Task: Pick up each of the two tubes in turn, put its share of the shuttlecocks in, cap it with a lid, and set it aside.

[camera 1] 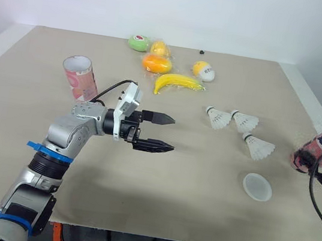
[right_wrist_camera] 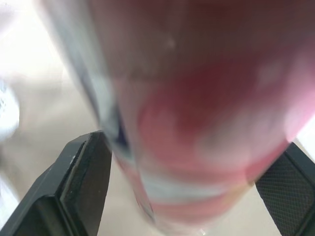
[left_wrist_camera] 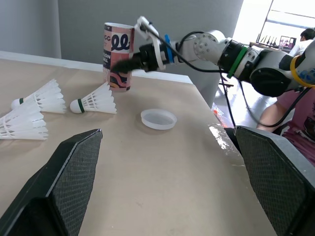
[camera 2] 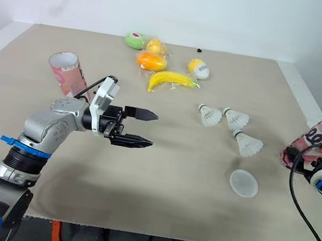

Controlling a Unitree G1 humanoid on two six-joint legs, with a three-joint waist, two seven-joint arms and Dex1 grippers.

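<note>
Far right, right gripper [left_wrist_camera: 127,64] clamps a tube [left_wrist_camera: 118,46]; left gripper [camera 1: 174,135] hangs wide open, empty

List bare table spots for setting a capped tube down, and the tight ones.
Free: the near strip from under the left gripper across to the lid; the far-right corner behind the shuttlecocks; the far-left corner behind the left tube. Crowded: fruit at far centre, and shuttlecocks plus lid beside the right tube in the right gripper.
</note>
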